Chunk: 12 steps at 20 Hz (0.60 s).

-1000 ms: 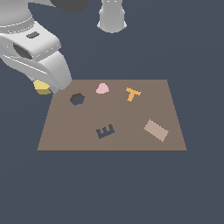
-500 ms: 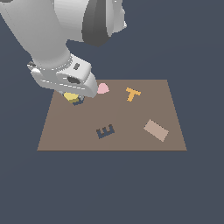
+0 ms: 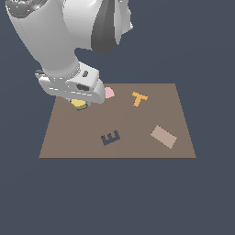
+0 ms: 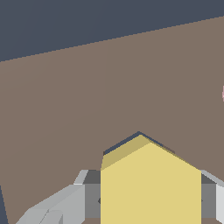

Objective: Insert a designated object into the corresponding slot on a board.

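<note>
The yellow hexagonal block (image 3: 79, 104) peeks out under my wrist at the far left part of the brown board (image 3: 137, 147). In the wrist view the block (image 4: 148, 183) fills the space between my two grey fingers (image 4: 65, 205), so my gripper (image 4: 151, 197) is shut on it. A thin dark edge of the hexagon slot (image 4: 122, 142) shows just past the block's tip, right at the block. In the exterior view the slot is hidden under my hand and the block.
On the board lie a pink rounded piece (image 3: 109, 93) beside my hand, an orange T-shaped piece (image 3: 139, 98), a dark E-shaped cutout (image 3: 110, 137) and a small tan rectangular piece (image 3: 164, 136). My large white arm (image 3: 64, 41) hangs over the board's far left corner.
My hand has carried the yellow block from off the board's left edge rightward onto the board, over where the hexagon slot showed. The slot is now covered.
</note>
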Tool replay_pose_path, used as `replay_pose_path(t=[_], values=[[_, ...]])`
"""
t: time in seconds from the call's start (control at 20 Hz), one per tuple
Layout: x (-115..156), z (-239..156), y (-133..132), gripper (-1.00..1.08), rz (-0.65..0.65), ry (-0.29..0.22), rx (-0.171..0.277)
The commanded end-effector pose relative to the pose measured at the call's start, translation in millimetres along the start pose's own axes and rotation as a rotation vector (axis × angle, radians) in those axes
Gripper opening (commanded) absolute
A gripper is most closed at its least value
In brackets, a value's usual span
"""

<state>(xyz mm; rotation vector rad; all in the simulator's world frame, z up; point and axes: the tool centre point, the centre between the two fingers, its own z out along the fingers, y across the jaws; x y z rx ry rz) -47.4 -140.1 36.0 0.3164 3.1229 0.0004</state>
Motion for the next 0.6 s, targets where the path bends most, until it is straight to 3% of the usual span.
replay_pose_path(t=[0.0, 0.05, 0.1, 0.55], values=[[0.6, 5.2, 0.2, -1.0, -0.003, 0.001, 0.0], [0.7, 5.7, 0.1, -1.0, -0.003, 0.001, 0.0], [0.7, 5.7, 0.1, 1.0, -0.003, 0.001, 0.0], [0.7, 5.7, 0.1, 1.0, -0.003, 0.001, 0.0]])
